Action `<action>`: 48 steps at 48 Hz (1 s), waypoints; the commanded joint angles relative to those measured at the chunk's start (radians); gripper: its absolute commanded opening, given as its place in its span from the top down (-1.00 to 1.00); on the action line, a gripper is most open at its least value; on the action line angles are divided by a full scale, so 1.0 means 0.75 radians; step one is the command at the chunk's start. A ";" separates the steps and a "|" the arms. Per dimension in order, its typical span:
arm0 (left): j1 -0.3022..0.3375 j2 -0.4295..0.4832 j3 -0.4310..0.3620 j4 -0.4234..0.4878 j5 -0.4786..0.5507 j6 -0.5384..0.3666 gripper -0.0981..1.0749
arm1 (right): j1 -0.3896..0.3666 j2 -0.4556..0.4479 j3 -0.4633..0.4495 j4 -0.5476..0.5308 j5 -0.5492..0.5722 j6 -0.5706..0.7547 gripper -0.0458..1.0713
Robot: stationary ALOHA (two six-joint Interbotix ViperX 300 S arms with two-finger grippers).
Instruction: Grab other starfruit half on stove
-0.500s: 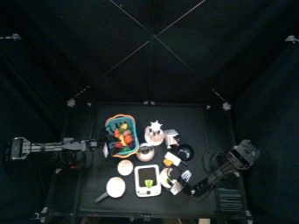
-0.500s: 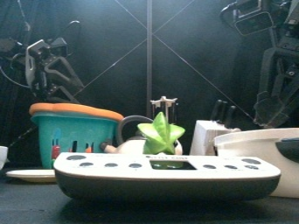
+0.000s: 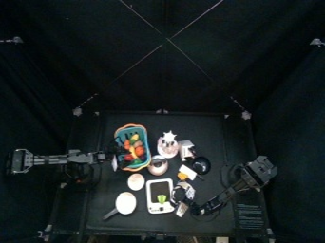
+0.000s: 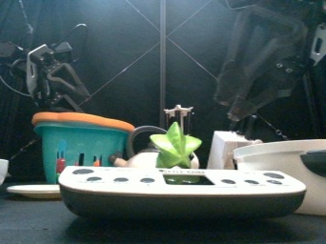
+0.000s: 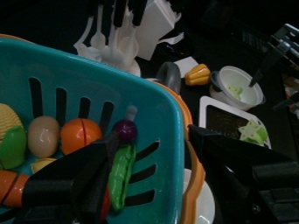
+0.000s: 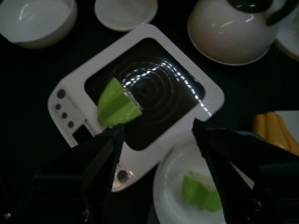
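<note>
While the starfruit half (image 6: 117,105) sits on the stove (image 6: 176,52), the right gripper (image 6: 163,166) is held wide apart above it.

Looks like a robot lab test pen: a small black table (image 3: 95,152) is boxed in by black curtains (image 3: 162,57), with toy kitchen stuff like a white stove (image 3: 162,196) and teal basket (image 4: 79,143) set out mid-frame.

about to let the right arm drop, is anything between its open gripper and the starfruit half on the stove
Nothing visible is in the way. In the right wrist view the right gripper hangs open above the stove, and the starfruit half lies uncovered on the dark burner. A second green piece sits in the pot beside the stove, apart.
</note>
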 commanded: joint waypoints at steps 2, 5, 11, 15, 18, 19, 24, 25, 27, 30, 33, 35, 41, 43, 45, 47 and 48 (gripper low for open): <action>-0.006 0.002 -0.010 0.000 -0.008 0.002 -0.84 | -0.035 0.037 -0.098 0.006 -0.035 0.004 -0.78; -0.008 0.002 -0.006 0.000 -0.010 0.000 -0.84 | -0.047 0.065 -0.131 0.031 -0.035 0.000 -0.78; -0.008 0.002 -0.004 0.000 -0.008 0.000 -0.84 | -0.072 0.104 -0.172 0.086 -0.037 0.000 -0.78; -0.008 0.002 -0.004 0.000 -0.006 0.000 -0.84 | -0.082 0.121 -0.188 0.123 -0.037 0.000 -0.78; -0.008 0.000 -0.002 0.000 -0.008 0.000 -0.84 | -0.088 0.127 -0.190 0.149 -0.035 0.000 -0.78; -0.008 0.002 -0.004 0.000 -0.008 0.000 -0.84 | -0.090 0.127 -0.190 0.157 -0.037 0.000 -0.78; -0.010 0.002 -0.004 0.000 -0.008 0.000 -0.84 | -0.098 0.139 -0.194 0.182 -0.043 0.002 -0.78; -0.008 0.002 -0.004 0.000 -0.008 0.000 -0.84 | -0.098 0.141 -0.196 0.186 -0.043 0.002 -0.78; -0.008 0.002 -0.004 0.000 -0.006 0.000 -0.84 | -0.102 0.149 -0.198 0.196 -0.047 0.002 -0.78; -0.008 0.000 -0.004 0.000 -0.006 0.000 -0.84 | -0.106 0.155 -0.205 0.207 -0.051 0.002 -0.78; -0.008 0.002 -0.004 0.000 -0.008 0.000 -0.84 | -0.108 0.164 -0.213 0.217 -0.057 0.002 -0.78; -0.008 0.002 -0.004 0.000 -0.006 0.000 -0.84 | -0.108 0.168 -0.215 0.221 -0.061 0.000 -0.77; -0.008 0.002 -0.004 0.000 -0.008 0.000 -0.84 | -0.110 0.174 -0.215 0.237 -0.065 0.000 -0.74; -0.008 0.002 -0.002 0.000 -0.006 0.000 -0.84 | -0.110 0.174 -0.213 0.235 -0.065 0.000 -0.71; -0.008 0.002 -0.004 0.000 -0.006 0.000 -0.84 | -0.110 0.174 -0.211 0.235 -0.065 0.000 -0.66; -0.008 0.002 -0.004 0.000 -0.006 0.000 -0.84 | -0.110 0.174 -0.209 0.233 -0.065 -0.002 -0.59; -0.010 0.002 -0.002 0.000 -0.006 0.000 -0.84 | -0.110 0.174 -0.209 0.233 -0.063 0.000 -0.56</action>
